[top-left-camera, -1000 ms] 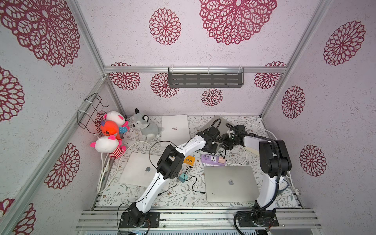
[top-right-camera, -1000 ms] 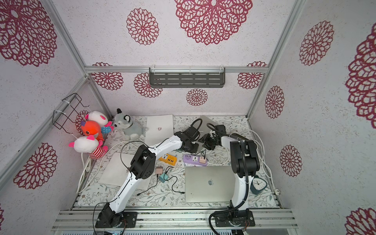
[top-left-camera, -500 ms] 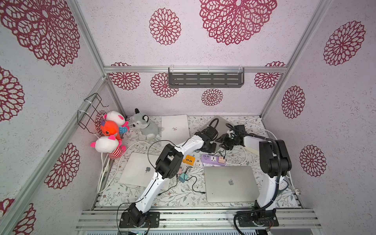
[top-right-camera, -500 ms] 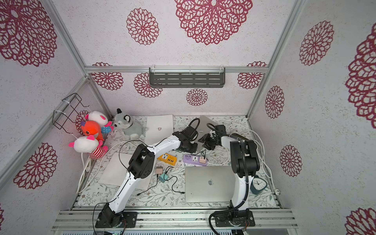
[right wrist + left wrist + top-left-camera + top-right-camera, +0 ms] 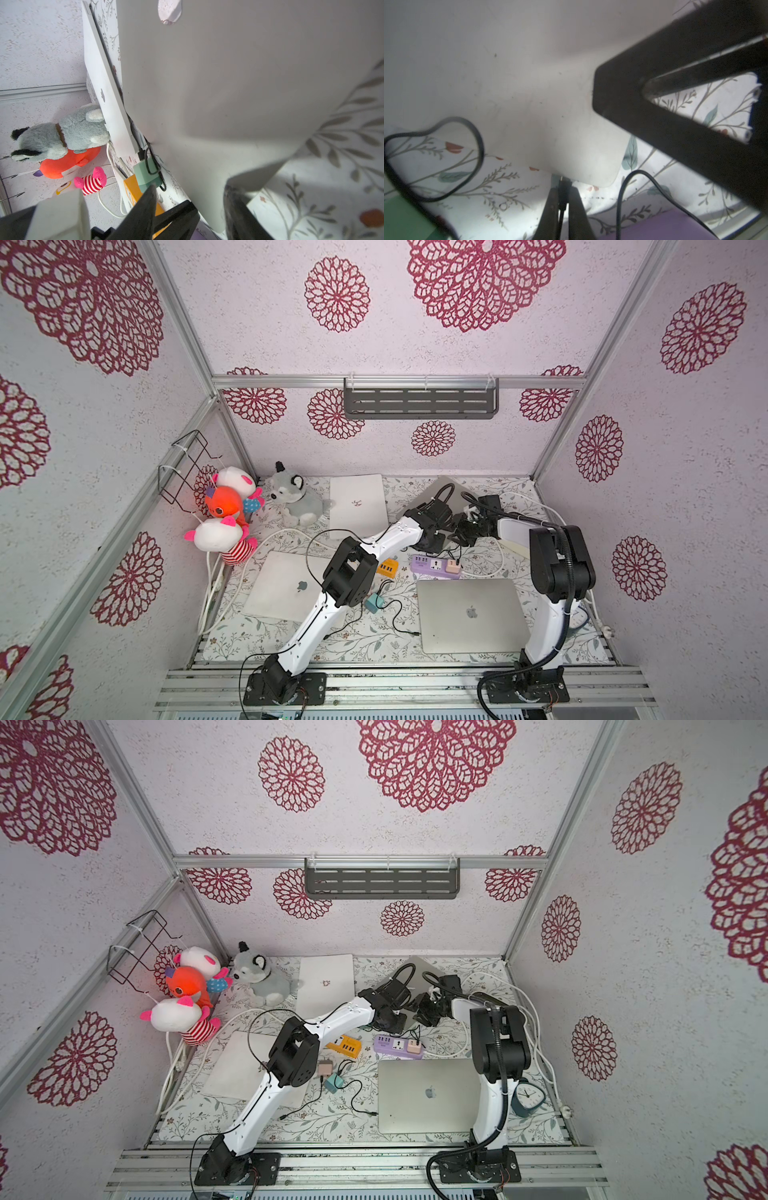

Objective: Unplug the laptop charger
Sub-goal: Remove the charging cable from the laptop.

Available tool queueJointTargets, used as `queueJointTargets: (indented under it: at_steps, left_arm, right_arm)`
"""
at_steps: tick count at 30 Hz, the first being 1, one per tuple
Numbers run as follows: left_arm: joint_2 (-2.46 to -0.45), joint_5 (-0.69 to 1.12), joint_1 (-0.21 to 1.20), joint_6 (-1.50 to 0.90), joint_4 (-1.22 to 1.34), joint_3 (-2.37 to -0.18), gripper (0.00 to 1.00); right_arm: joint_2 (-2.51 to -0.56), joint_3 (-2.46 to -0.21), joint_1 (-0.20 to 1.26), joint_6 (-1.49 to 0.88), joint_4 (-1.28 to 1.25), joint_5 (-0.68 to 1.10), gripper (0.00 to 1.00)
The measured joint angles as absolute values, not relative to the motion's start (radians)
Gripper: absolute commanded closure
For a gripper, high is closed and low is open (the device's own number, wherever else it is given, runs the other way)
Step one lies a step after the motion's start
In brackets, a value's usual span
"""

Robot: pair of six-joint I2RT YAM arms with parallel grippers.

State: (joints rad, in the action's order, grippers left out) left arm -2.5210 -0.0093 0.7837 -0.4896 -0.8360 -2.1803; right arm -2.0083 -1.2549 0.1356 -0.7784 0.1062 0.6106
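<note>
The grey laptop (image 5: pixel 451 494) (image 5: pixel 419 966) lies at the back right of the table, and both arms meet at its near corner. My left gripper (image 5: pixel 564 204) (image 5: pixel 439 542) is shut on the black charger plug (image 5: pixel 564 185), whose tip meets the laptop's edge (image 5: pixel 587 178). I cannot tell whether the plug sits in the port. Its thin cable runs back between the fingers (image 5: pixel 552 209). My right gripper (image 5: pixel 192 209) (image 5: pixel 462 531) is open and straddles the laptop's corner (image 5: pixel 216 220). One finger (image 5: pixel 236 207) lies against the lid, and the other stands apart from it.
A purple power strip (image 5: pixel 434 567) with a pink adapter (image 5: pixel 454 569) and an orange strip (image 5: pixel 387 568) lie just in front of the grippers. A green adapter (image 5: pixel 146 175) and loose black cables sit close by. Several other laptops, among them a white one (image 5: pixel 357 506), and plush toys (image 5: pixel 297 499) also lie on the table.
</note>
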Motion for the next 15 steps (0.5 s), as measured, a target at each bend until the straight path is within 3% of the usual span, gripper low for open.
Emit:
queueJointTargets:
  at_steps: [7, 15]
  left_arm:
    - [-2.470, 0.088, 0.764, -0.570, -0.727, -2.066, 0.96]
    - [-2.513, 0.006, 0.774, -0.480, -0.857, -2.185, 0.97]
  right_arm:
    - [-2.009, -1.255, 0.136, -0.779, 0.106, 0.611, 0.46]
    - [-2.009, -1.255, 0.136, -0.778, 0.106, 0.611, 0.46]
